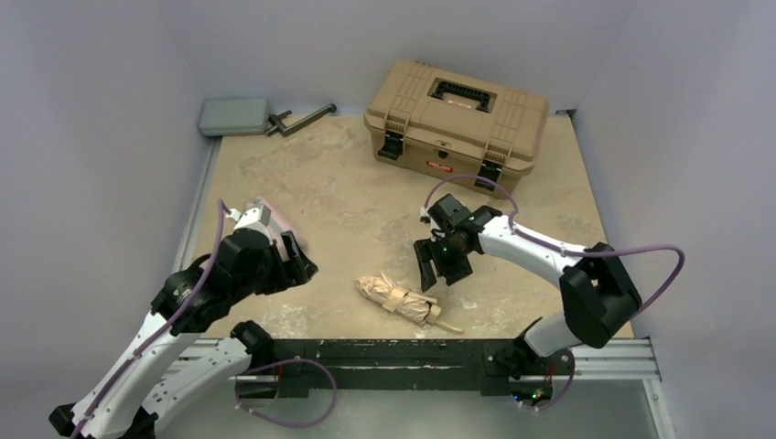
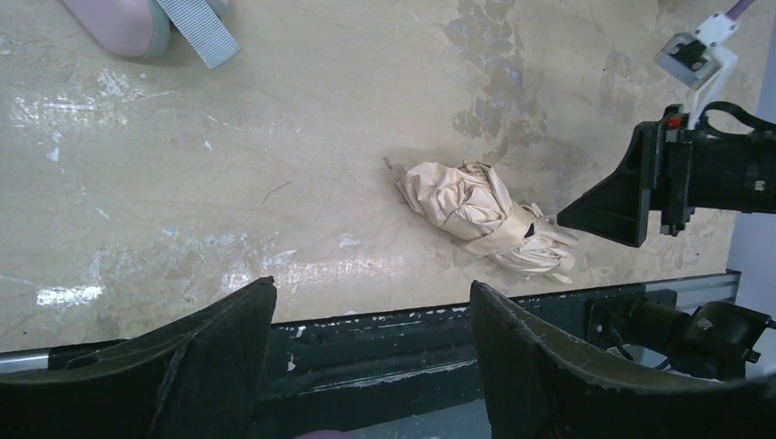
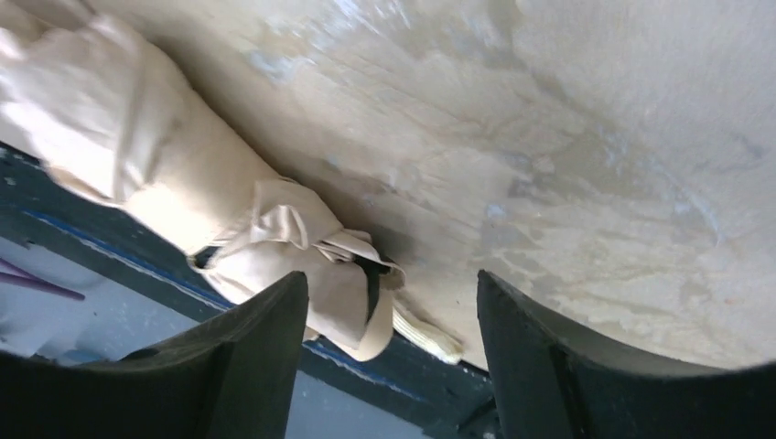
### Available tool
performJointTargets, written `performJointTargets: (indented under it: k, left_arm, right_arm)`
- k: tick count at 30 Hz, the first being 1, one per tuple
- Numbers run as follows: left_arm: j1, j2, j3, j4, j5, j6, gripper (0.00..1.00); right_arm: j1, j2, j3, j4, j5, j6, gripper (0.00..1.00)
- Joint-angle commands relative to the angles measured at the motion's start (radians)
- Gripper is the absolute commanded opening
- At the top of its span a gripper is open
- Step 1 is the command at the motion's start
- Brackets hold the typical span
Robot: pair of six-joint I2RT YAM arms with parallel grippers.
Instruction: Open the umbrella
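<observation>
The umbrella [image 1: 401, 298] lies folded and strapped on the tabletop near the front rail, its cream knob handle [image 1: 448, 326] pointing right. It also shows in the left wrist view [image 2: 476, 208] and the right wrist view [image 3: 174, 155], where the handle [image 3: 428, 335] lies between my fingers' tips. My right gripper [image 1: 441, 274] [image 3: 392, 276] is open and empty, hovering just above the handle end. It also shows in the left wrist view [image 2: 611, 207]. My left gripper [image 1: 302, 262] [image 2: 371, 288] is open and empty, well left of the umbrella.
A tan toolbox [image 1: 458, 123] stands at the back. A grey flat box [image 1: 235, 116] and a dark clamp [image 1: 302, 119] lie at the back left. A pink pouch with a grey strip [image 2: 123, 23] lies by the left arm. The black front rail [image 1: 412, 352] runs along the table's near edge.
</observation>
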Motion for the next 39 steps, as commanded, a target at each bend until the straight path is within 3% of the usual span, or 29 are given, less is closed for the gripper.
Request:
performJointTargets:
  k: [1, 3, 11, 16, 22, 26, 28, 30, 32, 39]
  left_arm:
    - [0.002, 0.039, 0.028, 0.063, 0.024, 0.046, 0.76]
    - [0.001, 0.043, 0.036, 0.062, 0.022, 0.052, 0.76]
    - [0.001, -0.013, 0.019, 0.031, -0.002, 0.035, 0.76]
    - [0.001, -0.045, 0.011, 0.003, -0.019, 0.029, 0.76]
    - [0.002, -0.027, 0.005, 0.019, -0.006, 0.033, 0.76]
    - [0.001, 0.003, 0.006, 0.049, 0.018, 0.052, 0.76]
    - [0.001, 0.024, 0.013, 0.06, 0.026, 0.066, 0.76]
    - [0.001, 0.048, 0.025, 0.066, 0.034, 0.077, 0.76]
    - [0.002, 0.067, 0.039, 0.071, 0.042, 0.087, 0.76]
    - [0.001, 0.115, 0.087, 0.094, 0.053, 0.081, 0.77]
  right_arm:
    - [0.003, -0.058, 0.089, -0.002, -0.021, -0.062, 0.69]
    - [0.001, -0.057, 0.118, -0.02, 0.013, -0.055, 0.7]
    - [0.001, -0.044, 0.024, 0.163, -0.269, -0.069, 0.73]
    - [0.001, -0.027, -0.071, 0.225, -0.275, -0.074, 0.85]
    - [0.025, 0.01, -0.176, 0.33, -0.296, -0.007, 0.86]
    - [0.058, 0.061, -0.187, 0.376, -0.294, 0.001, 0.71]
    - [0.077, 0.08, -0.191, 0.402, -0.292, 0.012, 0.49]
    - [0.088, 0.09, -0.186, 0.414, -0.287, 0.02, 0.16]
    - [0.09, 0.086, -0.178, 0.408, -0.283, 0.026, 0.0]
    - [0.091, -0.013, -0.029, 0.263, -0.274, 0.01, 0.0]
